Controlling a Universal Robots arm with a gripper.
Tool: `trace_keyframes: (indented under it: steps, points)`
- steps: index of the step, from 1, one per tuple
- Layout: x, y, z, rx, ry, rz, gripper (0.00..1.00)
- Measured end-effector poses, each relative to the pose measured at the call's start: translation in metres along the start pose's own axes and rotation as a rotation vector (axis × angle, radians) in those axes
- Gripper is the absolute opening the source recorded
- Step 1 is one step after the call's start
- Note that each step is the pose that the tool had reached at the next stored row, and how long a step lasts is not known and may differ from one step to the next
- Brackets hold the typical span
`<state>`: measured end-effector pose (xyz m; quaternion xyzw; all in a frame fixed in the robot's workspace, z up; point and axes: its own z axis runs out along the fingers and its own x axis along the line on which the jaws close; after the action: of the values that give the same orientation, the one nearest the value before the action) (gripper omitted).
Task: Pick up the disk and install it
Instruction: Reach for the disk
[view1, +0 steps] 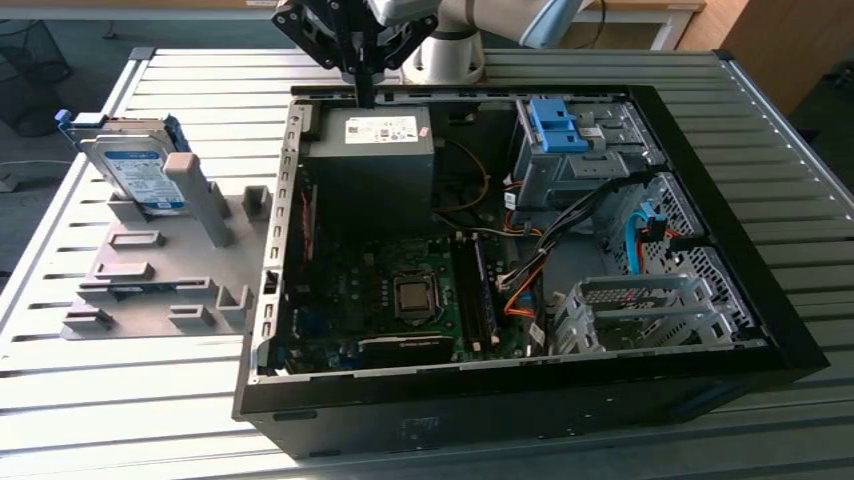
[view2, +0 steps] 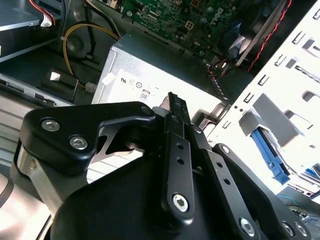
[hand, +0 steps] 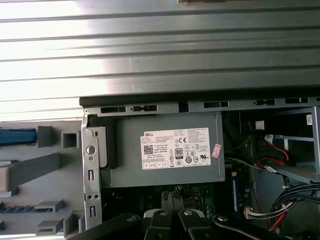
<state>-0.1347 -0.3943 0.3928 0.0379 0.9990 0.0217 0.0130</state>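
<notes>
While the slatted metal table (view1: 120, 420) carries everything, the open black case (view1: 534, 425) lies on it on its side, with its inside facing up. Just beside the case, on the exterior view's left of it, rests a grey fixture (view1: 147, 290) with raised blocks and slots. Inside the case, against the wall that is far in the exterior view, sits the power supply (view1: 380, 160), its white sticker facing up. Also inside the case, in the far corner toward the exterior view's right, stands a grey bay (view1: 574, 170) with cables running from it.

My gripper (view1: 363, 95) hangs over the case's far rim, just above the power supply's edge, and points down. In the second wrist view my fingers (view2: 176, 145) are pressed together with nothing between them.

The disk (view1: 140, 170) is outside the case. It stands upright in the fixture's far end, well apart from my gripper, with its white-and-blue label showing and blue rail at its top edge. A blue bracket (view1: 558, 125) sits on top of the bay inside the case.
</notes>
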Motion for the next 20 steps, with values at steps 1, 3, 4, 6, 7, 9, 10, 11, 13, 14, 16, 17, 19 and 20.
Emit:
trace_keyframes:
  steps: [1, 3, 4, 6, 7, 9, 10, 11, 13, 14, 16, 17, 19, 20]
  points:
    - [0.0001, 0.0004, 0.0001, -0.0001, -0.0001, 0.000, 0.11]
    - [0.0002, 0.0013, 0.0001, 0.0000, 0.0000, 0.000, 0.11]
    - [0.0003, 0.0019, 0.0001, 0.0000, 0.0000, 0.000, 0.11]
    - [0.0006, 0.0032, 0.0001, 0.0000, 0.0000, 0.000, 0.11]
    - [0.0006, 0.0038, 0.0002, -0.0001, 0.0000, 0.000, 0.11]
    - [0.0007, 0.0052, 0.0002, 0.0000, 0.0000, 0.000, 0.11]
    - [0.0008, 0.0060, 0.0003, 0.0000, 0.0000, 0.000, 0.11]
    - [0.0009, 0.0069, 0.0003, 0.0000, 0.0000, 0.000, 0.11]
    - [0.0009, 0.0079, 0.0003, 0.0000, 0.0000, 0.000, 0.11]
    - [0.0009, 0.0079, 0.0004, -0.0001, 0.0000, 0.000, 0.11]
    - [0.0038, 0.0093, 0.0006, 0.0000, 0.0000, 0.000, 0.11]
    - [0.0040, 0.0094, 0.0006, 0.0000, 0.0000, 0.000, 0.11]
    - [0.0041, 0.0098, 0.0006, 0.0000, 0.0000, 0.000, 0.11]
    - [0.0041, 0.0102, 0.0007, 0.0000, 0.0000, 0.000, 0.11]
